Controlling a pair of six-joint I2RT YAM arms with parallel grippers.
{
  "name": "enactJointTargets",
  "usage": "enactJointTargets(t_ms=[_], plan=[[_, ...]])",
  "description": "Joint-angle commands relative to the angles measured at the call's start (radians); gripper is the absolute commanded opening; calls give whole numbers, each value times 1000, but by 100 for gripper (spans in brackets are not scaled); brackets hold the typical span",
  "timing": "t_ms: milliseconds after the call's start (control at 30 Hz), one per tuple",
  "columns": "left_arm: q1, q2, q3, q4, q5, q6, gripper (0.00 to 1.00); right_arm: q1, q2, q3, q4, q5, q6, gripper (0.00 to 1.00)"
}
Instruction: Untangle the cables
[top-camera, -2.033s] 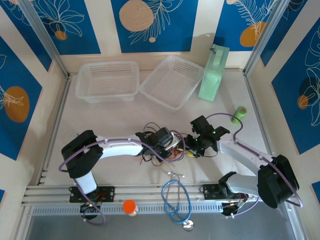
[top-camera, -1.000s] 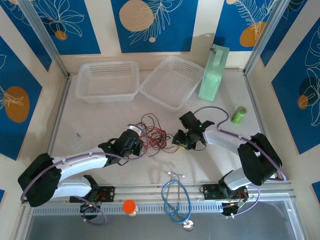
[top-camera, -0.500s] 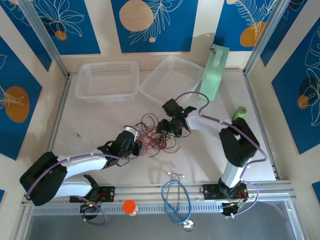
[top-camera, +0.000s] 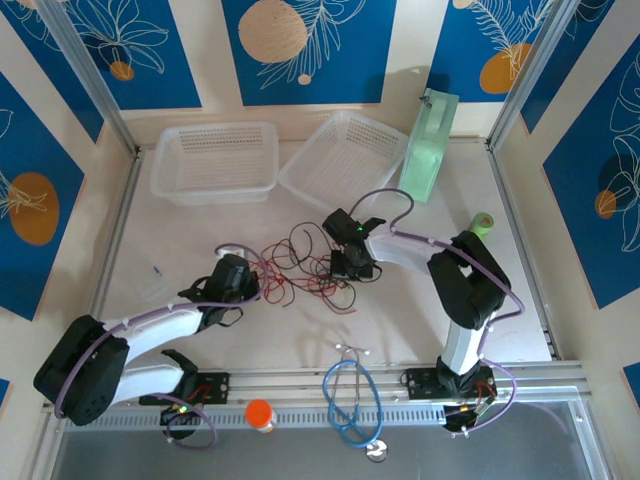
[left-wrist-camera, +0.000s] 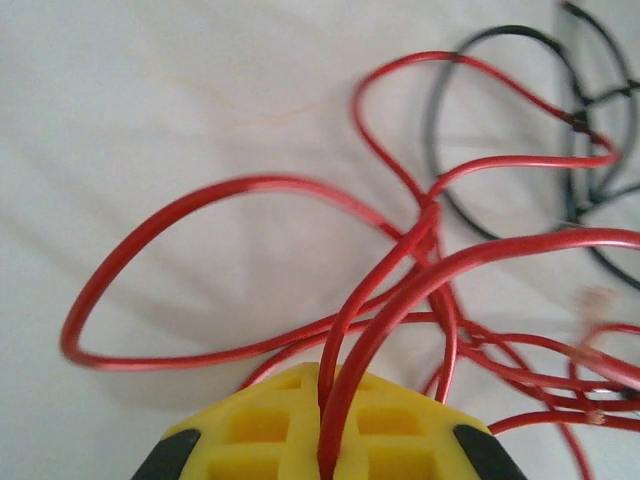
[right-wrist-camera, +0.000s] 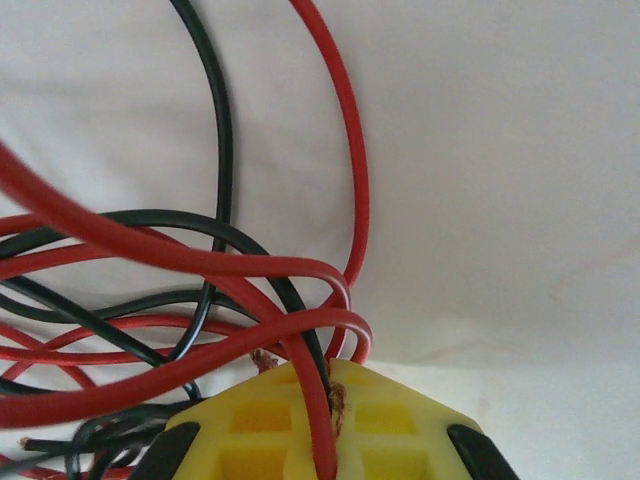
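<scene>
Cables (top-camera: 300, 265): a loose spread of red and black loops mid-table, strung between the two grippers. The left gripper (top-camera: 238, 277) is at the spread's left end and the right gripper (top-camera: 352, 264) at its right end. The long axis of the spread runs left–right across the table (top-camera: 190, 235), roughly along the line joining the grippers. Judged from that, any pull apart would act along this axis.

Left wrist view: left gripper (left-wrist-camera: 322, 435) is closed to a thin slit, with the yellow pads (left-wrist-camera: 260, 430) pinching red strands (left-wrist-camera: 400, 290) only. Black loops (left-wrist-camera: 440, 130) lie farther out, crossing the red.

Right wrist view: right gripper (right-wrist-camera: 325, 420) is likewise closed down, clamping a red strand together with a black strand (right-wrist-camera: 222, 150). A frayed copper end (right-wrist-camera: 338, 402) sits right at the pads.

The top view gives the overall layout and both arms, but is too coarse to show which strand passes over which. The wrist views resolve the crossings, though only near each pinch.
</scene>
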Motion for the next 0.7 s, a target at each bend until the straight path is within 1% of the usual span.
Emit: enactJointTargets(t_ms=[0, 67, 167, 233, 300, 333, 467, 533, 633, 667], plan=[[35, -11, -22, -61, -60, -78, 1, -7, -78, -85, -21, 18, 89, 0], [50, -23, -24, -73, -75, -106, 2, -7, -128, -150, 18, -5, 149, 0], [72, -47, -27, -81, -82, -142, 9, -8, -207, -256, 112, -62, 243, 1], [82, -67, -25, -77, -70, -153, 16, -11, -244, -311, 191, -119, 284, 7], [91, -91, -22, -70, -50, -161, 24, -9, -270, -339, 255, -176, 306, 16], [93, -105, -23, -60, -38, -161, 28, -11, -275, -337, 260, -190, 305, 20], [100, -212, -20, -63, 0, -122, 52, -10, -313, -296, 179, -172, 254, 27], [102, -287, 2, -124, 1, -87, 63, -14, -341, -269, 113, -148, 193, 32], [105, -391, 69, -264, -1, -11, 78, -15, -391, -217, -3, -91, 78, 42], [105, -418, 98, -318, -4, 13, 82, -16, -410, -202, -34, -71, 33, 47]])
